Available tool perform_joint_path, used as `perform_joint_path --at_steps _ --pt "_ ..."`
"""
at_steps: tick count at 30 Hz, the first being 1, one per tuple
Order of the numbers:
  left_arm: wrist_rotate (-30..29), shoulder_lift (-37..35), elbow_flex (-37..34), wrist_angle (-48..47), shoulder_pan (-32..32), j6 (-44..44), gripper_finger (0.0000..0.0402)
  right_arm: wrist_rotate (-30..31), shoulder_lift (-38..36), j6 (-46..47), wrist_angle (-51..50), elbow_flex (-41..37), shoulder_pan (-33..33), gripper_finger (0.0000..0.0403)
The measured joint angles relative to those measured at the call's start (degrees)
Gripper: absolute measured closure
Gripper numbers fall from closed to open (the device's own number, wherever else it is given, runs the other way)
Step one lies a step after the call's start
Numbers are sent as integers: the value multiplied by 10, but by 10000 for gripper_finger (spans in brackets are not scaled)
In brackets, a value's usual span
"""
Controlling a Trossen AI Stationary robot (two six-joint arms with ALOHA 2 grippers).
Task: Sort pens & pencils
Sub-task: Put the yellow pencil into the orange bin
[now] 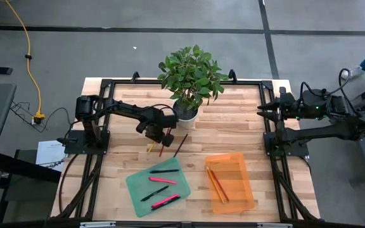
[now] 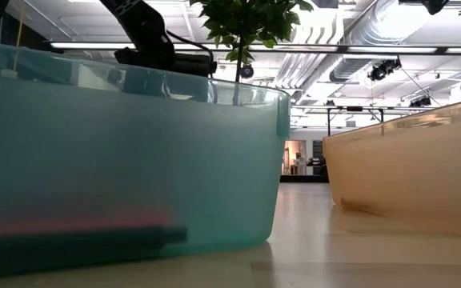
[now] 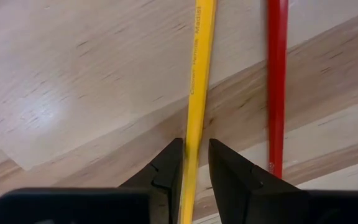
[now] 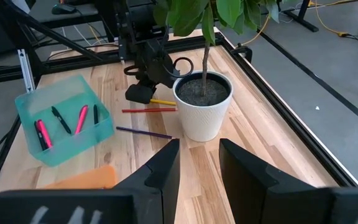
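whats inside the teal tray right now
Five pens lie in the teal tray: three black pens and two pink pens. None overlap, so nothing seems hidden. No pencils are in it.

Open industrial lab hall: exposed ceiling ducts [image 2: 374,36], strip lights, grey concrete floor [image 1: 170,38], trailing yellow cable [image 1: 27,44].

A potted plant [image 1: 189,79] stands beyond 2 occupied neighbours: teal tray [image 1: 135,185], orange tray [image 1: 246,183].
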Motion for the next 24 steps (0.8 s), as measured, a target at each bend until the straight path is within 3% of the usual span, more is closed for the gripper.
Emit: perform_joint_path --at_steps 24 --pt "-11 2 0 4 -1 1 337 10 0 -5 5 0 0 299"
